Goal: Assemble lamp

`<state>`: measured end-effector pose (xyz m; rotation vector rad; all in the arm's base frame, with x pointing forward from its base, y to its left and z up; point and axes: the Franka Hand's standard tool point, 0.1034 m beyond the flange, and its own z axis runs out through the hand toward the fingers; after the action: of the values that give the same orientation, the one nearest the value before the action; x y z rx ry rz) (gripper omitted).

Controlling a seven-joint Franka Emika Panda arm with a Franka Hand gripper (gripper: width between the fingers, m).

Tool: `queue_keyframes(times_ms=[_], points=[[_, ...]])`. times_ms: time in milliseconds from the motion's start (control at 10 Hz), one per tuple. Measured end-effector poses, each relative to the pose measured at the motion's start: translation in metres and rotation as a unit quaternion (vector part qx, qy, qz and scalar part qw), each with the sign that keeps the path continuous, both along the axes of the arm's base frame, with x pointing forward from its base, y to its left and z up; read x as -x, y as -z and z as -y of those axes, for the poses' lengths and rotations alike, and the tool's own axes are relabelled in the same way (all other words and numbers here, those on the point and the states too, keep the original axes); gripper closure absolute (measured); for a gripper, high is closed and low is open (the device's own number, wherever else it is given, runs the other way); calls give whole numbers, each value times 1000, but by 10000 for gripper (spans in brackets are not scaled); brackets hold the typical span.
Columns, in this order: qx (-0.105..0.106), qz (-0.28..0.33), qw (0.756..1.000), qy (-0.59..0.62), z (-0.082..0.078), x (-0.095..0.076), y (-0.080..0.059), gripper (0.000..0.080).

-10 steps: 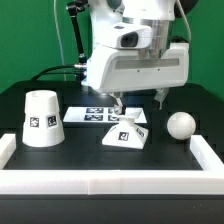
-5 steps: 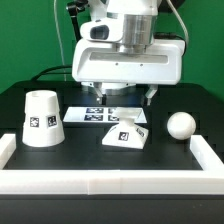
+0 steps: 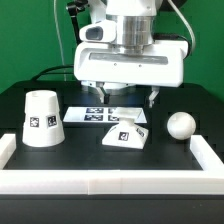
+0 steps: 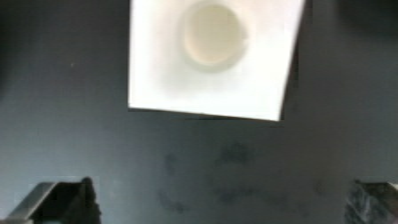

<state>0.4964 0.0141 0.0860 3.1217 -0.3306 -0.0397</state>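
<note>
The lamp base [image 3: 124,133], a low sloped white square with a tag on its front, sits mid-table. In the wrist view the base [image 4: 214,60] shows its round socket from above. The cone-shaped shade [image 3: 40,120] stands at the exterior view's left. The ball-shaped bulb [image 3: 180,124] lies at the exterior view's right. My gripper [image 3: 126,97] hangs open and empty above and just behind the base, touching nothing. In the wrist view the gripper [image 4: 217,203] has its dark fingertips [image 4: 63,200] wide apart over bare black table.
The marker board [image 3: 92,114] lies flat behind the base. A white rail borders the table along the front [image 3: 110,184], with short sides at the exterior view's left [image 3: 8,148] and right [image 3: 210,155]. Black cables hang behind the arm.
The hand has turned about its vertical axis since a second ago and now faces the camera squarely. Since half a second ago it has barely moved. The lamp parts have not moved.
</note>
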Motion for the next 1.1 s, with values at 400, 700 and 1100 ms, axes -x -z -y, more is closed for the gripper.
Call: queue_keyframes(times_ms=[400,700,1100], points=[[-26,0,999,37,3,32,15,100],[-26,1,999,31,-4,31,15,100],[-23,4,1000,15,-7,35,27,100]])
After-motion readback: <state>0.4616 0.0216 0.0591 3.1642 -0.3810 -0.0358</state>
